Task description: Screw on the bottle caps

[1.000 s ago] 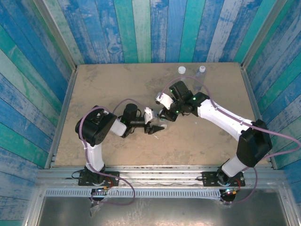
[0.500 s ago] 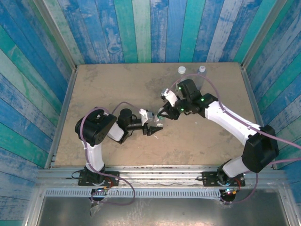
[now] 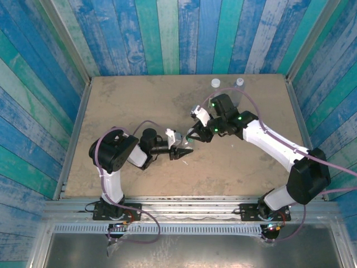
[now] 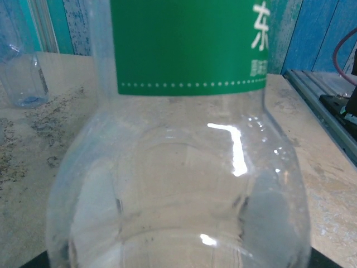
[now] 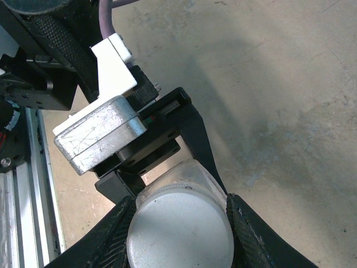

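My right fingers (image 5: 120,237) are clamped on the cap (image 5: 178,229), one ribbed pad pressed against each side of its white rim, and I am looking straight down on its flat top. The cap sits on the neck of the bottle (image 4: 178,184), whose clear shoulder shows just under it; how far it is threaded on I cannot tell. My left fingers (image 5: 198,139) reach in from the other side and flank the bottle's body lower down. They are black against the clear plastic, but I cannot tell whether they press on it or stand a little apart from it. From my left wrist the bottle is so close that its rounded lower body and green label (image 4: 184,44) take up nearly everything, and it stands upright. From above, the bottle is near the middle of the counter (image 3: 128,100), between my two wrists. I cannot make out whether its base rests on the counter. Near the far edge, toward the far right corner, a second bottle (image 3: 215,84) and a third bottle (image 3: 239,83) stand side by side, each white on top and well apart from my fingers. My left wrist view also catches the lower part of a clear bottle (image 4: 22,78) standing on the counter. Which of those two it is I cannot tell.
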